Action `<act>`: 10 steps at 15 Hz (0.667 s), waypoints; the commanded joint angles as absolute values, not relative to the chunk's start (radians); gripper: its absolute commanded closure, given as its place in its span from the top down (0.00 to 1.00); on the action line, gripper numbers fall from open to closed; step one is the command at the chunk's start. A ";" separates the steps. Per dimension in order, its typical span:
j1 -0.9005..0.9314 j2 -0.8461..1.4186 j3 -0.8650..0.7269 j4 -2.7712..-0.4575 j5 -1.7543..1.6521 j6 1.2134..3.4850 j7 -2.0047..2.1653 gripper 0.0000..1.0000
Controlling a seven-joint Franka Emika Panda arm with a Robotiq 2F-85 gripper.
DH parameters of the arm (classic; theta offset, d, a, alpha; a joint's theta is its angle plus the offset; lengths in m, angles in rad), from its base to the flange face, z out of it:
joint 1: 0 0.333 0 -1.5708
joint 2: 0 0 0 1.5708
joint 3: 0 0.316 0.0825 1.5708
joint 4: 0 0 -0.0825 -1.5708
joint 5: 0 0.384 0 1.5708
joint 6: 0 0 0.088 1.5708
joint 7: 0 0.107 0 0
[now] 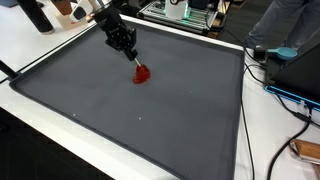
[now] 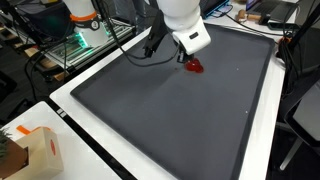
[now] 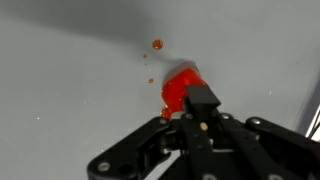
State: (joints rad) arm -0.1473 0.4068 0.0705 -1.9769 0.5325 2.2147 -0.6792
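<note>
Grey mat (image 1: 130, 125) covers most of a white tabletop (image 1: 25, 55), with lab clutter along the back edge in both exterior views.

Left to right:
- Left: a cardboard box (image 2: 35, 150) sits off the mat at the tabletop corner. It is well apart from the arm, so no collision risk there.
- Middle, toward the far edge of the mat: the gripper (image 1: 131, 60) points down with its fingers together, pinched on a thin pale stick with its lower end in a small red lump (image 1: 142, 73). The lump rests on the mat and most of it sticks out past the fingertips (image 3: 203, 97) in the wrist view.
- Just beyond the lump: a few red specks (image 3: 157, 44) lie on the mat.
- Right: cables (image 1: 268, 95) run along the tabletop rim, well clear of the arm.

Risks, judged from this:
- The grip is on the thin stick only. A sideways or quick move likely lets the stick twist or slip out.
- The lump looks soft. With the stick's tip in it, it may squash, tear or shed more bits like those specks.
- The stick's lower end is very low. Whether it touches the mat cannot be told. Any downward drift would scrape or drag the mat and smear red on it.
- The wrist view is partly blocked by the fingers, so a slip would be hard to spot from there.
</note>
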 commanded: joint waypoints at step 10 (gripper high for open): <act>-0.131 0.305 0.053 -1.974 0.405 2.191 -0.471 0.03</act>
